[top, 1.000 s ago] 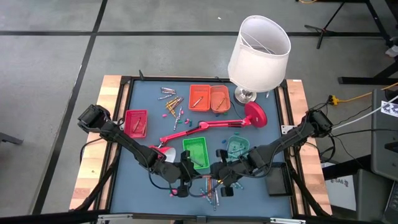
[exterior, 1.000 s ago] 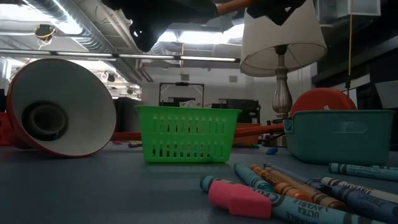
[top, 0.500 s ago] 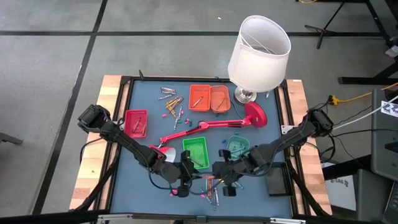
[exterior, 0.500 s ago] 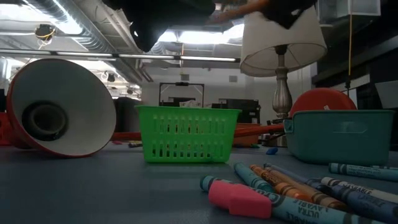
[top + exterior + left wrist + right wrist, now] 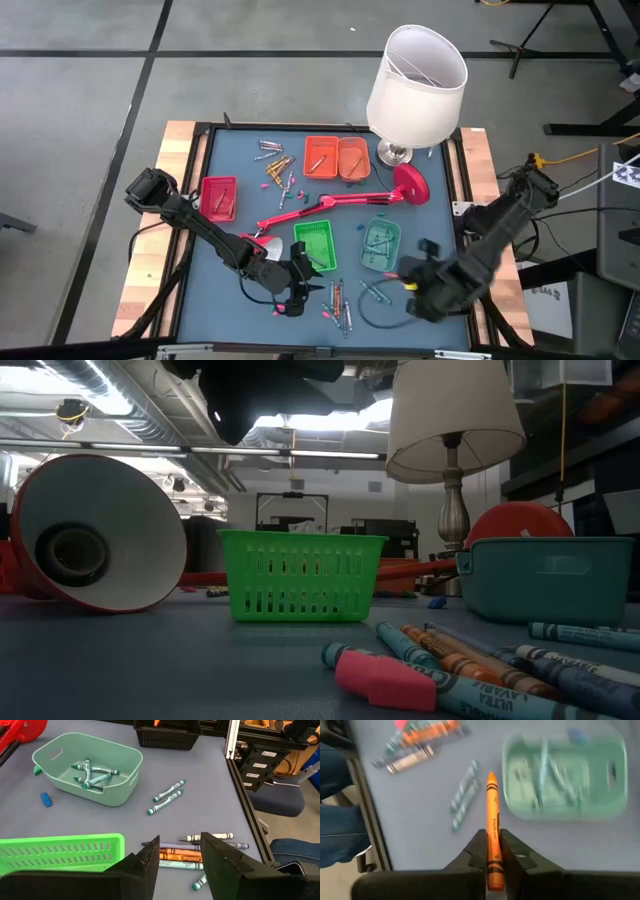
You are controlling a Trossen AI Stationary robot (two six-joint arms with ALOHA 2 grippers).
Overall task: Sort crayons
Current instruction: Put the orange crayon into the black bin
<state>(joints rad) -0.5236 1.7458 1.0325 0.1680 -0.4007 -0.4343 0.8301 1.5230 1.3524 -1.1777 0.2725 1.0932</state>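
Crayons (image 5: 186,855) lie loose in a small pile on the blue mat near the front edge, also seen in the high view (image 5: 340,300) and the low view (image 5: 470,665). Two teal crayons (image 5: 167,797) lie farther out. My left gripper (image 5: 180,852) stands open well above the mat beside the green basket (image 5: 60,852), the pile just beyond its fingertips. My right gripper (image 5: 408,284) hangs over the mat's right front, near the teal tray (image 5: 380,245), shut on an orange crayon (image 5: 492,820). The teal tray (image 5: 87,770) holds several teal crayons. My right gripper pinches the orange crayon's rear half (image 5: 493,845), near its flat end, between its two fingers (image 5: 479,849). The crayon lies along the fingers and its pointed tip (image 5: 490,775) sticks out past them. It is lifted clear of the mat, and the fingers point steeply down.
A red desk lamp (image 5: 330,205) lies across the middle of the mat, its shade (image 5: 95,530) open toward the low camera. A white-shaded lamp (image 5: 415,85) stands at the far right. Two orange trays (image 5: 335,157) and a red tray (image 5: 218,197) sit farther back. A pink eraser (image 5: 385,680) lies by the pile.
My right gripper has swung from the crayon pile toward the table's right edge and a little upward, rolling its wrist, with the orange crayon still in its fingers. The left arm has kept its place.
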